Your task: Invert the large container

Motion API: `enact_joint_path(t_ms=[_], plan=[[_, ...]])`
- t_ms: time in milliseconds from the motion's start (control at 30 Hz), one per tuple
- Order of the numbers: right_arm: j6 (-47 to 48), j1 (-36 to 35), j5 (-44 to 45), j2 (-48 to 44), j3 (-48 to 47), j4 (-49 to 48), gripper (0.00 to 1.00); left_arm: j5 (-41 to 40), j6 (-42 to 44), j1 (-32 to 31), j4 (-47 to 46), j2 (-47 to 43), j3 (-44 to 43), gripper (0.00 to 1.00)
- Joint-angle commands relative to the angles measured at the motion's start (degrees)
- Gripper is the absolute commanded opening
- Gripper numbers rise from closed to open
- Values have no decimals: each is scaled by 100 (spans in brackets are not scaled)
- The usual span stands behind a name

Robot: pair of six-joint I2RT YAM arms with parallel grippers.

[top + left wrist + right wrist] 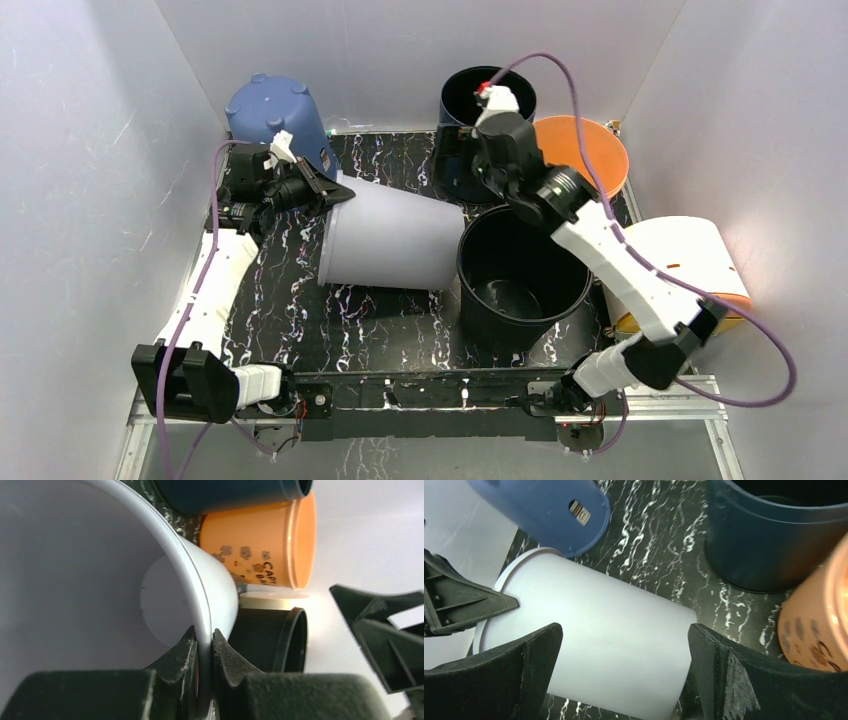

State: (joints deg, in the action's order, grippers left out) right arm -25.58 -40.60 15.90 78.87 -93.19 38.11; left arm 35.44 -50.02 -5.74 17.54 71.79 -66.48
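Observation:
The large pale grey container point(390, 240) lies on its side on the black marbled table, mouth to the left and base to the right. My left gripper point(322, 190) is shut on its rim, one finger inside and one outside, as the left wrist view shows point(205, 650), with the container's inside point(75, 580) filling the left. My right gripper point(478, 170) is open and empty above the container's base end. In the right wrist view its fingers point(624, 665) straddle the container point(594, 630) without touching it.
A black bucket point(520, 275) stands upright against the container's base. A dark blue bucket point(480, 110) and an orange bucket point(585, 150) stand at the back. A blue bucket point(275, 115) sits upside down back left. A white-and-orange chest of drawers stands at the right.

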Motion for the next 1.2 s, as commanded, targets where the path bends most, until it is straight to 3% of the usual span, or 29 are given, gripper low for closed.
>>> enact_joint_path(t_ms=[0,67,100,233,333,467,633,800,1167], plan=[[405,231,-1388,863,-828,710,98,-680,1204,29,1360,-310,-265,12],[411,314,-1588,1211,-1093,973,98,-1041,1326,29,1534,-345,-198,39],[403,335,-1662,1278,-1161,1054,98,-1125,1379,29,1594,-349,-172,47],[265,345,-1367,1483,-1069,1242,98,-1216,1590,38,1770,-277,-83,71],[269,346,-1188,1520,-851,1382,98,-1398,1936,37,2236,-61,-333,83],[72,580,-1763,1480,-293,1247,98,-1819,2143,38,2624,-244,-684,86],[-17,784,-2468,1501,-8,945,98,-1740,2321,38,2626,-304,-539,80],[-189,939,-3374,1369,301,397,98,-1698,2345,33,2593,-340,-458,65],[-650,1001,-4482,969,947,-1231,98,-1395,2422,37,2199,-278,22,58]])
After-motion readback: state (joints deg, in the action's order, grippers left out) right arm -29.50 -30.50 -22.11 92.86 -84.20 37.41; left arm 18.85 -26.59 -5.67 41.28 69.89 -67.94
